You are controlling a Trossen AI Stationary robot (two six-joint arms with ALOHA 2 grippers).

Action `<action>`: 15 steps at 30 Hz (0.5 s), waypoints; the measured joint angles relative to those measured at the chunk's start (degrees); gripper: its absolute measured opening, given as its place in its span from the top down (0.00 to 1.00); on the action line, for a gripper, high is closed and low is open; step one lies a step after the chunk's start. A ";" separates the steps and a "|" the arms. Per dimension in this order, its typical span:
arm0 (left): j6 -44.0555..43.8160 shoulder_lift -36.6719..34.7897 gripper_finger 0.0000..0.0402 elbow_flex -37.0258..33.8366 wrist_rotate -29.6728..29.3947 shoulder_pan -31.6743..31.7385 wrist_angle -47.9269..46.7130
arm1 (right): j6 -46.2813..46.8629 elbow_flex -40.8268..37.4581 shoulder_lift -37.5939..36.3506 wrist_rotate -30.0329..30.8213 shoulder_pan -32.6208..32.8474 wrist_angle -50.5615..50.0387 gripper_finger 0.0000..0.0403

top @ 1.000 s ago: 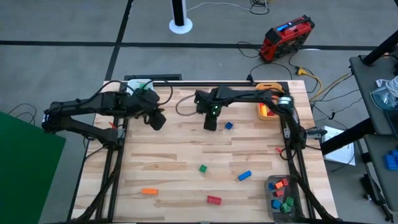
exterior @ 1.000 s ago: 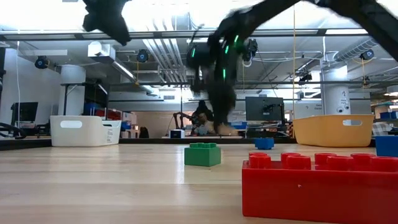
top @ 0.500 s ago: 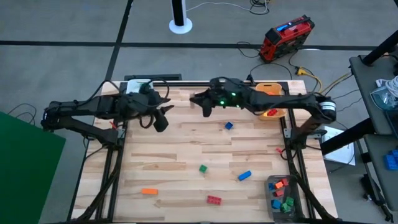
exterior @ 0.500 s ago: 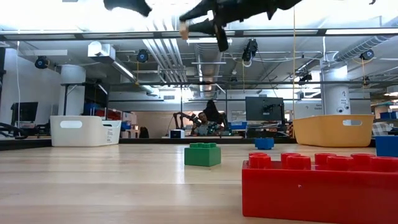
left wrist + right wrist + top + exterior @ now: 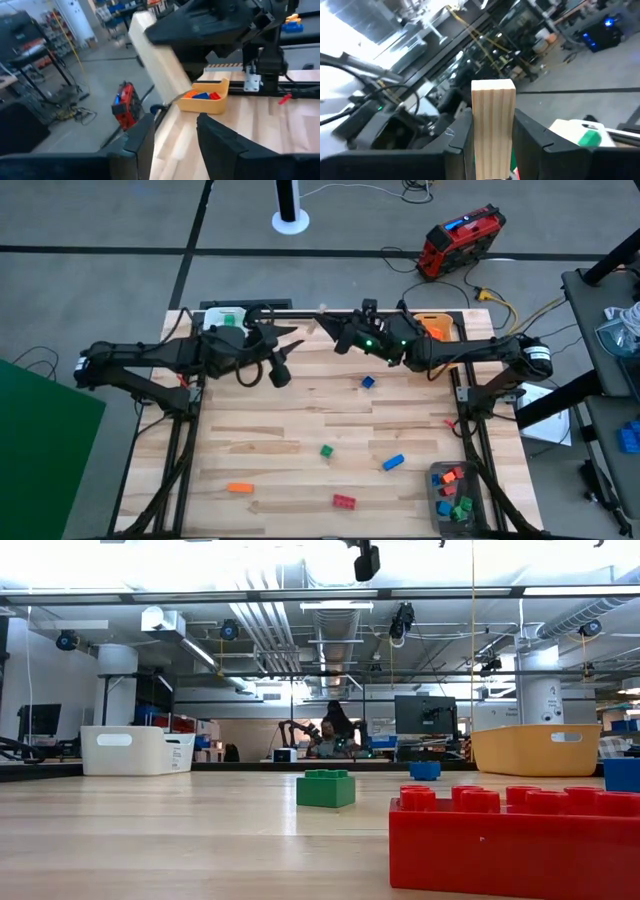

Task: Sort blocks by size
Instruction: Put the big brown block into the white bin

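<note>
My right gripper hangs high over the table's far middle, shut on a long beige block. The left wrist view also shows that block. My left gripper stands open just left of the right gripper, with nothing between its fingers. Loose blocks rest flat on the table: a small blue one, a green one, a longer blue one, an orange one and a red one. My right gripper pinches the beige block's two long sides between its two fingers. The block lies across the fingers, and its ends stick out to either side of them. It is lifted well clear of the table.
A white bin holding a green block stands at the far left. An orange-yellow bin stands at the far right. A grey bin with several blocks stands at the near right. In the low view the red block fills the near right.
My right gripper has risen from the table beside the small blue block, carrying the beige block up and toward the far edge, and has tipped from pointing down to nearly level. My left gripper has moved toward the table's right, closer to the right gripper.
</note>
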 joint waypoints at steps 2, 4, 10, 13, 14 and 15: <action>1.21 0.94 0.66 0.00 -0.08 -0.06 1.53 | 0.44 0.36 0.10 1.54 0.00 -0.07 0.78; 1.68 1.83 0.62 0.00 -1.28 -0.11 3.07 | 0.89 0.57 0.10 2.30 -0.02 -0.13 0.78; 4.76 4.01 0.51 0.00 -7.98 -0.04 9.29 | 1.69 1.39 0.35 2.46 0.04 -0.03 0.78; 8.51 5.06 0.47 0.00 -7.87 -0.25 13.27 | 2.61 1.80 1.04 2.50 0.11 0.04 0.78; 9.77 5.37 0.46 -0.02 -7.79 -0.26 14.41 | 2.81 1.92 1.29 2.47 0.11 0.02 0.78; 10.76 5.78 0.46 -0.01 -7.79 -0.26 15.47 | 3.03 1.92 1.50 2.51 0.22 -0.07 0.78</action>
